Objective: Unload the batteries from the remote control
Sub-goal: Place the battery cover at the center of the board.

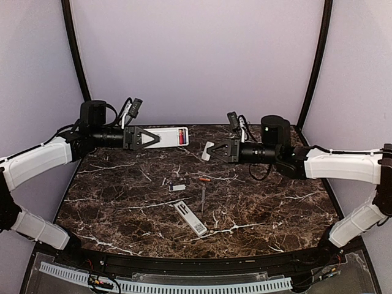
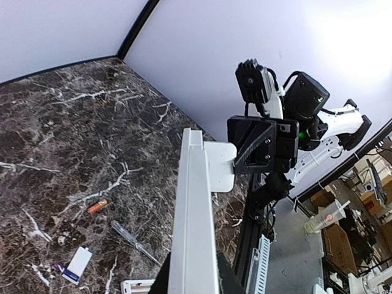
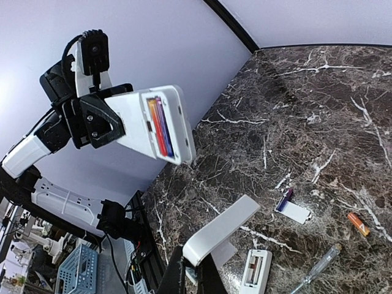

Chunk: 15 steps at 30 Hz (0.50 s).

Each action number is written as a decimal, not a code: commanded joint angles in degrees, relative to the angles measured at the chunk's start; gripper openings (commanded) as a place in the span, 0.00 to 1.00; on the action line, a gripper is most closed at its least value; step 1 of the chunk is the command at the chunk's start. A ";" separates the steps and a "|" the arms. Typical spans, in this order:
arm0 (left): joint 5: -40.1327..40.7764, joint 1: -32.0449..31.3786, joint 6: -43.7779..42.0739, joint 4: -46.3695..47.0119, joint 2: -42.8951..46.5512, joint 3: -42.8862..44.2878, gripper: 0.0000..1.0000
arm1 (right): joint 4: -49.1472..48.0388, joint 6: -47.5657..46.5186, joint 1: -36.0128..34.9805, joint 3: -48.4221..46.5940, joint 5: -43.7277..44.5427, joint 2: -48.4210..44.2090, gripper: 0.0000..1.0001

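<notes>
My left gripper (image 1: pixel 146 138) clamps the remote (image 1: pixel 166 136) aloft, long axis 9-to-3 from above, with the batteries (image 1: pixel 182 136) seated crosswise at its 3 o'clock end, about 10 o'clock from my nearer right gripper (image 1: pixel 215 149), itself pinched on a cover (image 1: pixel 207 151).

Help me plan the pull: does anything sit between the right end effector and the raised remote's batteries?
Only the cover plate clamped in the right end effector; the air to the batteries looks open.
</notes>
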<state>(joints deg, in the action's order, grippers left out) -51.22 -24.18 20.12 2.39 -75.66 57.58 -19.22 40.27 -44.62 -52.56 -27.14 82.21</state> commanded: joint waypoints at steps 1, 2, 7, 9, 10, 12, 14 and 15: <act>4.01 2.81 -2.03 -1.51 4.86 -0.40 0.00 | 7.24 -4.98 0.70 0.63 4.64 -2.92 0.00; 5.78 3.30 -2.11 -3.14 5.19 -0.50 0.00 | 10.46 -6.29 0.68 0.17 6.45 -2.82 0.00; 8.28 7.80 -1.14 -5.13 8.15 -3.75 0.00 | 22.39 -10.70 0.63 -1.58 13.56 -1.79 0.00; 11.31 8.22 -1.59 -6.10 9.50 -4.95 0.00 | 24.08 -11.01 0.67 -1.58 14.94 -1.10 0.00; 11.84 8.26 -1.60 -6.05 9.97 -5.49 0.00 | 24.82 -11.16 0.68 -1.71 15.47 -0.52 0.00; 12.34 8.27 -1.46 -5.26 10.83 -5.85 0.00 | 26.01 -11.30 0.68 -2.31 16.26 1.38 0.00; 12.29 8.28 -1.47 -4.70 10.89 -5.73 0.00 | 26.71 -11.35 0.68 -3.24 16.49 3.74 0.00; 12.18 8.28 -1.48 -4.66 10.75 -5.55 0.00 | 26.90 -11.29 0.70 -3.82 16.58 4.87 0.00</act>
<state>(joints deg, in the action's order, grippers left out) -40.21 -15.97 19.40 -3.36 -66.94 52.14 4.01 30.48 -44.34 -53.69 -13.56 83.05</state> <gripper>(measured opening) 0.161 0.016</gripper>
